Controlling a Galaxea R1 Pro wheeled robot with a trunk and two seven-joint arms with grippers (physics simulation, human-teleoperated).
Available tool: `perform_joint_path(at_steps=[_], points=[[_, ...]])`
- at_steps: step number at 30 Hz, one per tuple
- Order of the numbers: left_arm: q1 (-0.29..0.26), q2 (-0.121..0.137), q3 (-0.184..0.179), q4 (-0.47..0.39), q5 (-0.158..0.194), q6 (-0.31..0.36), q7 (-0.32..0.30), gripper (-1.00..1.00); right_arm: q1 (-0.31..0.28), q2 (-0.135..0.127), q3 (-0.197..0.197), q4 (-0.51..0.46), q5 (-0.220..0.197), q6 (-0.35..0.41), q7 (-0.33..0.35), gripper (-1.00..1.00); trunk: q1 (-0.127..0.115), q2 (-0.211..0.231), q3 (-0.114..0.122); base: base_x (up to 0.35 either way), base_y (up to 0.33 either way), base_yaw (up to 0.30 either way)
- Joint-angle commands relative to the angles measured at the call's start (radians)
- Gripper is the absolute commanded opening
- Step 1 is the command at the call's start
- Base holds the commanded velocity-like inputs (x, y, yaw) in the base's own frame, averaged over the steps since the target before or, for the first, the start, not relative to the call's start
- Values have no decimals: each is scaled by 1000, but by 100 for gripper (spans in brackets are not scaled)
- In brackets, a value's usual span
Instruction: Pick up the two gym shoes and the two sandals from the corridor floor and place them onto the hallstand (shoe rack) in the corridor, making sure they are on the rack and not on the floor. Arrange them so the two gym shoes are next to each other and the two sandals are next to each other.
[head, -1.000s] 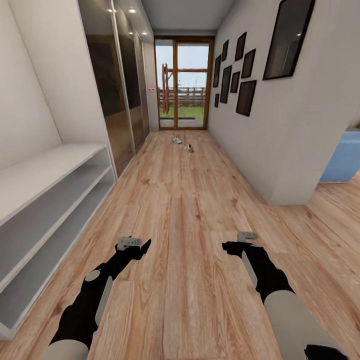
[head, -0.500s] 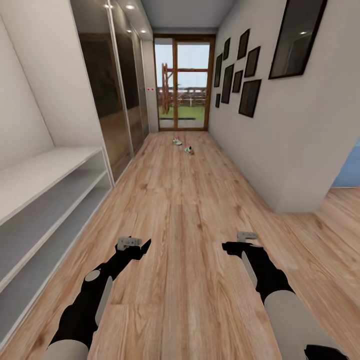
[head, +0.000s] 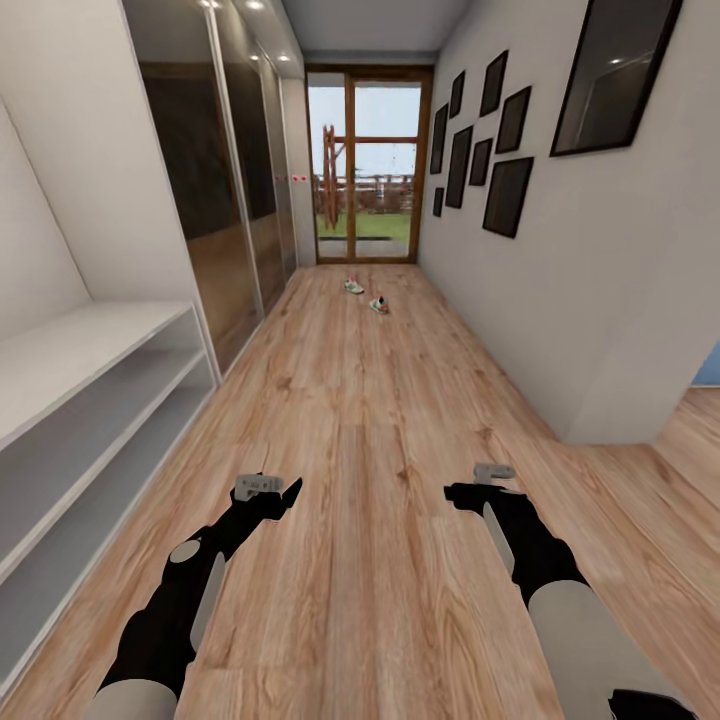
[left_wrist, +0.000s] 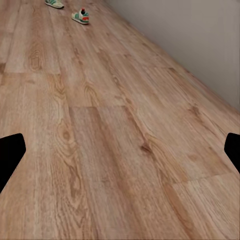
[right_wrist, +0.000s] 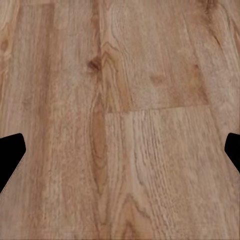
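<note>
Corridor floor (right_wrist: 120, 100) under right wrist; left wrist catches gym shoes (left_wrist: 80, 16).

- The two gym shoes: the nearer gym shoe (head: 379, 304) and the farther gym shoe (head: 354, 286) lie far down the corridor near the glass door, white with green and a red-orange touch, close together but apart, both on the floor.
- The hallstand (head: 90, 400) stands along the left wall, light grey, its two open compartments holding nothing.
- The corridor floor (head: 370, 420) is light brown wood plank with visible grain.
</note>
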Motion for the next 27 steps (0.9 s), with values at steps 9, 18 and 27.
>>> perform_joint_path(at_steps=[9,18,27], points=[[-1,-2,5,-2,-7,6,-9,100,-1,2,-2,-2,7,5,2,100,0,0,-1,350,0,0],[0,-2,5,-2,-7,6,-9,100,-1,2,-2,-2,7,5,2,100,0,0,-1,350,0,0],[-1,-2,5,-2,-7,6,-9,100,0,2,-2,-2,7,5,2,100,0,0,-1,350,0,0]])
